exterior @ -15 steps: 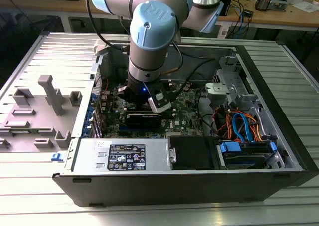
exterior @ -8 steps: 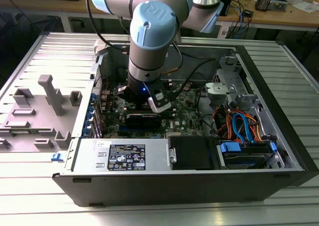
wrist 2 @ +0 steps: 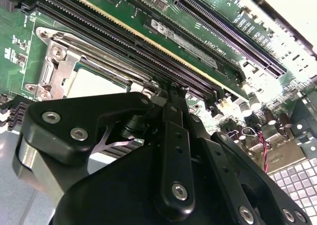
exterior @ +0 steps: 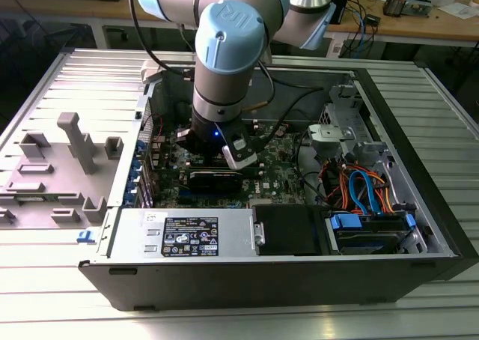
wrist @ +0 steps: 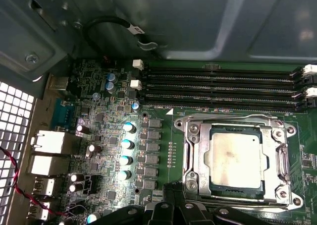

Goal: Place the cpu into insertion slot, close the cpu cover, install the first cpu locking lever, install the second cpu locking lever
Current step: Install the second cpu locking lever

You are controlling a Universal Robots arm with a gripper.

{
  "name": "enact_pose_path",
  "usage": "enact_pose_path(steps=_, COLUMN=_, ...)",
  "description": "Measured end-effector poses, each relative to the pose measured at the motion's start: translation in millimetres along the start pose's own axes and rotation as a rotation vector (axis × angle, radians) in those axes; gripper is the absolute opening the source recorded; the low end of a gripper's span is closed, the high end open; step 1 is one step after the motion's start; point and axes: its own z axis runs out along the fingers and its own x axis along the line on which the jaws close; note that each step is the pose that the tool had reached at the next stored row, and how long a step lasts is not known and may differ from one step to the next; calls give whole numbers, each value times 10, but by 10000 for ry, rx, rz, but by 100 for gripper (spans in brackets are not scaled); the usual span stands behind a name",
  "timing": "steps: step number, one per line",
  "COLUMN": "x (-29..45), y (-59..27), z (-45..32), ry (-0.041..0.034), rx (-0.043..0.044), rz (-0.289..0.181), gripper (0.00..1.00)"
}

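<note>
The cpu (wrist: 234,157), a dull silver square, lies seated in the insertion slot (wrist: 190,158) on the green board. The cpu cover (wrist: 283,158) is down flat around it, its window framing the chip. One wire locking lever (wrist: 228,117) lies along the socket side that faces the memory slots. My gripper (wrist 2: 176,91) is shut with nothing seen between the fingertips. It hovers at the socket's edge, close to one corner (wrist: 171,195). In the exterior view the gripper (exterior: 224,154) is low inside the open computer case, and the arm hides the socket.
Long black memory slots (wrist: 223,86) run beside the socket, with rows of capacitors (wrist: 126,144) on another side. The case wall (wrist: 198,22) rises just past the memory slots. The power supply (exterior: 187,235) and drive cables (exterior: 359,190) crowd the case; a grey fixture (exterior: 71,141) stands outside it.
</note>
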Motion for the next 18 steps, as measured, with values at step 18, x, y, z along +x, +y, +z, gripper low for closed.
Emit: enact_pose_path(steps=18, x=4, y=8, z=-42, ry=6, rx=71, rz=8, gripper=11)
